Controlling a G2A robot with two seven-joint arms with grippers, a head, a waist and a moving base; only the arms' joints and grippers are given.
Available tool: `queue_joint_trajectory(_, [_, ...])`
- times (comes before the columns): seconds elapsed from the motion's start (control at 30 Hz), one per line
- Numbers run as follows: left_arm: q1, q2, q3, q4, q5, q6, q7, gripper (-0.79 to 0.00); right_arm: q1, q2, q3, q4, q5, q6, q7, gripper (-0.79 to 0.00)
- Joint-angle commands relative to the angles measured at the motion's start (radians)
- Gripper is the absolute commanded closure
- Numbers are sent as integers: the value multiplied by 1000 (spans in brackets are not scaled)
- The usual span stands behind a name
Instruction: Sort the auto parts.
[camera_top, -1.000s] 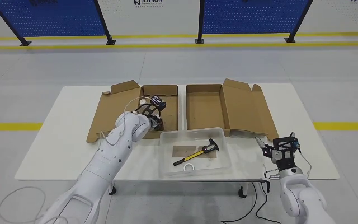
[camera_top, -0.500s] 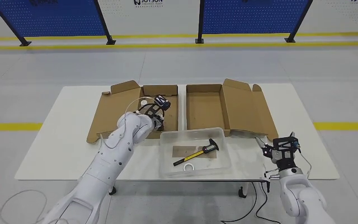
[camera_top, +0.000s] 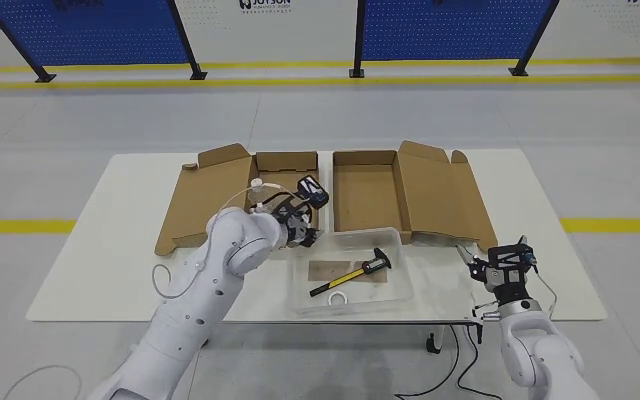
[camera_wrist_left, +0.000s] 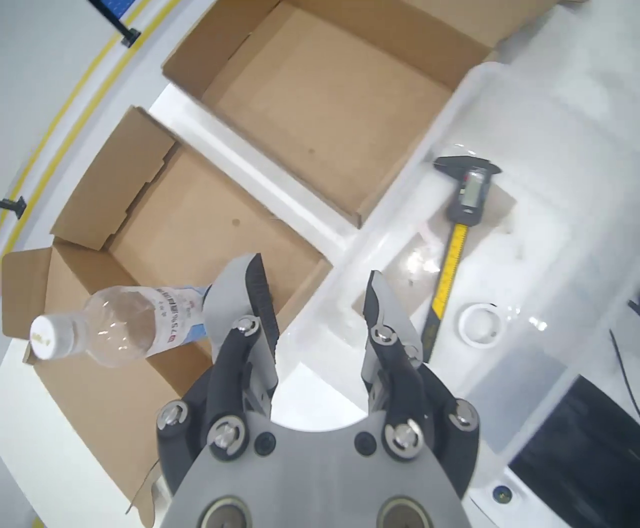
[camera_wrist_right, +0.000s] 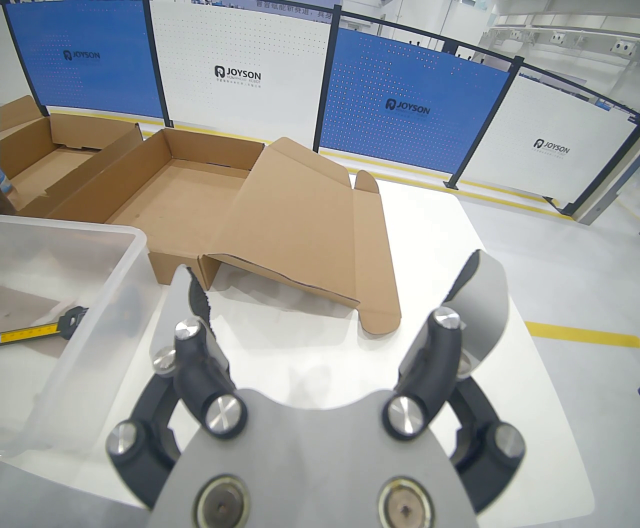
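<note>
My left hand (camera_wrist_left: 312, 285), released and empty, hangs over the clear plastic bin (camera_wrist_left: 425, 145) corner, placed to reach the yellow-and-black caliper (camera_wrist_left: 457, 235) inside.

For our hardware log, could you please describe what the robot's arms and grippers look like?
The left arm and right arm have smooth white shells; a thin white cable loops along the left one. The left gripper and right gripper share a silver plate, black linkages with silver bolts, and curved grey fingers with black ridged pads.
</note>
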Motion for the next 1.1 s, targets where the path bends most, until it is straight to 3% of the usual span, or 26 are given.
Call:
queue_joint_trajectory(0.0, [-7,0,13,-6,-89,-84,-30,-486,0,0,0,0,0,0,0,-785])
queue_joint_trajectory(0.1, [-24,-1,45,6,-141,-141,-70,-403,0,0,0,0,0,0,0,-785])
queue_joint_trajectory(0.17, [-38,-4,71,22,-170,-164,-90,-391,0,0,0,0,0,0,0,-785])
queue_joint_trajectory(0.6, [-158,-40,241,207,-297,-220,-148,-369,0,0,0,0,0,0,0,-785])
queue_joint_trajectory(1.07, [-218,-73,369,353,-327,-219,-143,-289,0,0,0,0,0,0,0,-785])
